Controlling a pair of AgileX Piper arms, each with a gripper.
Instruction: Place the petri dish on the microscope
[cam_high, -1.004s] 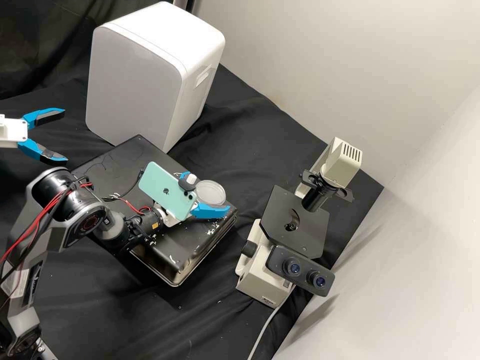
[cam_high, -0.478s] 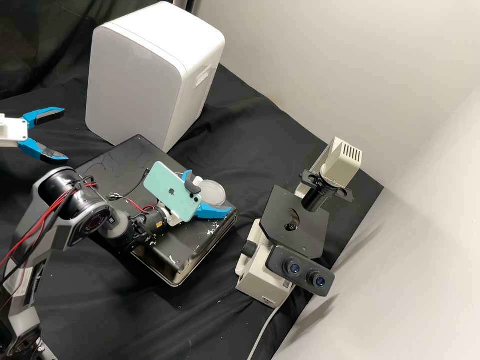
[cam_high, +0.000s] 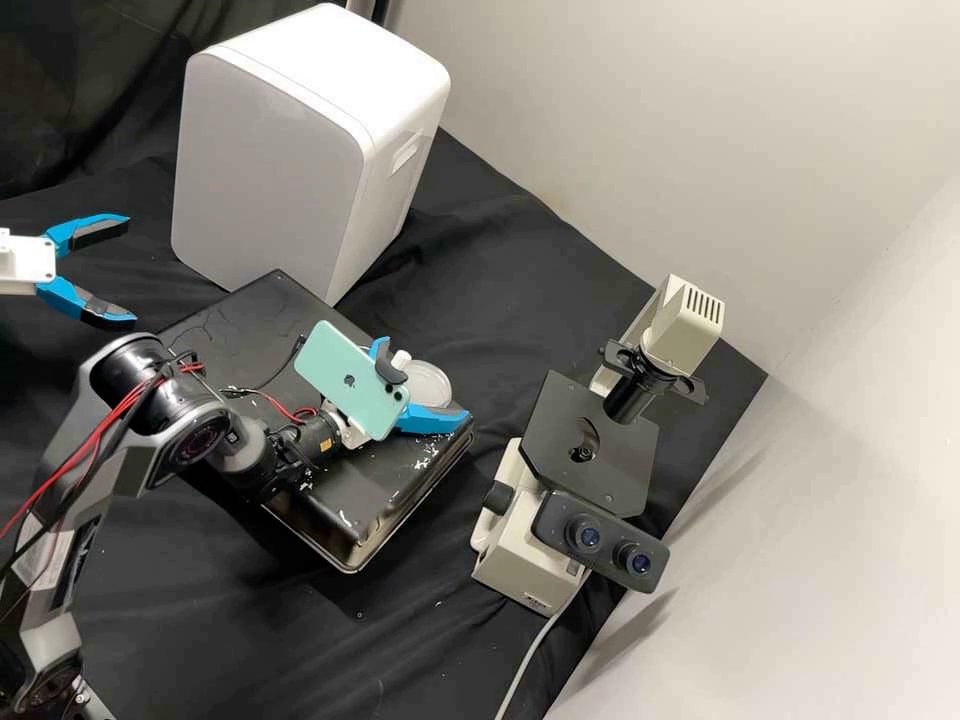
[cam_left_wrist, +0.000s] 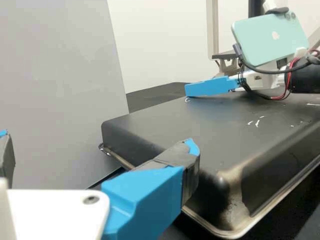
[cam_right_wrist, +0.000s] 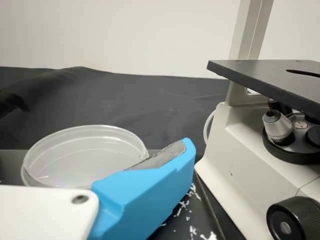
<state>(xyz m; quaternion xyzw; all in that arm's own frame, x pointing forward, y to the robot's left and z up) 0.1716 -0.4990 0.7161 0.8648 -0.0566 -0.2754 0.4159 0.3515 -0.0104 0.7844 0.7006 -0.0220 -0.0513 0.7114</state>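
The dish (cam_high: 428, 380) is a round, shallow piece of clear plastic with a low upright wall. It looks pale against the black tray (cam_high: 235, 330) it lies flat on, near the tray corner closest to the microscope (cam_high: 560, 500). The tray's dark surface shows through its floor. I cannot tell whether a lid sits on it.

The right gripper (cam_high: 424, 392) is low over that corner with its jaws spread, one blue finger on each side of the dish. The finger nearer the camera runs right along the rim. Whether it touches the rim cannot be made out.

A mint-green phone (cam_high: 350, 378) clamped to the wrist hides the gripper's white body and most of the far finger. In the right wrist view, the near finger covers part of the dish's rim. The microscope is cut off in that view, leaving its black stage (cam_right_wrist: 270, 75), its pale body, the objectives under the stage and a focus knob.

The left gripper (cam_high: 115, 270) is well away at the tray's far side, near the white box (cam_high: 300, 140). Its jaws are spread wide around nothing. Its arm is cut off at the edge of the high view.

The microscope stands on the black cloth (cam_high: 500, 260), apart from the tray.
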